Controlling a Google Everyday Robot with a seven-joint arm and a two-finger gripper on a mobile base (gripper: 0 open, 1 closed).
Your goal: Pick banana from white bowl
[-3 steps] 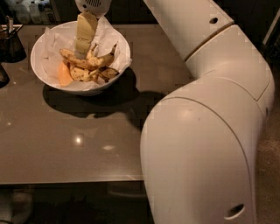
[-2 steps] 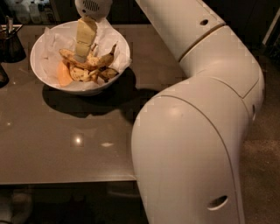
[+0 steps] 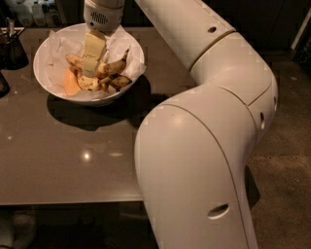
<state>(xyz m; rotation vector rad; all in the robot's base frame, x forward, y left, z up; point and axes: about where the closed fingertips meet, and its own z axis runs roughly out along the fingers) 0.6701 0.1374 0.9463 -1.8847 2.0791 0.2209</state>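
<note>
The white bowl (image 3: 44,54), lined with crinkled white paper, stands at the table's far left. Several brown-spotted bananas (image 3: 114,68) lie in it, with an orange piece (image 3: 71,83) at their left. My gripper (image 3: 89,72) hangs at a slant from the wrist (image 3: 103,14) into the bowl. Its pale yellow tip is down among the bananas at the bowl's middle. The tip hides the bananas right under it.
A dark container (image 3: 12,46) stands left of the bowl at the table's far-left edge. My big white arm (image 3: 209,126) fills the right and lower middle of the view and covers the right side of the brown table (image 3: 73,155). Floor shows at the far right.
The arm's big lower links have swung a little to the left. The gripper has moved a little lower, and the bowl has not moved.
</note>
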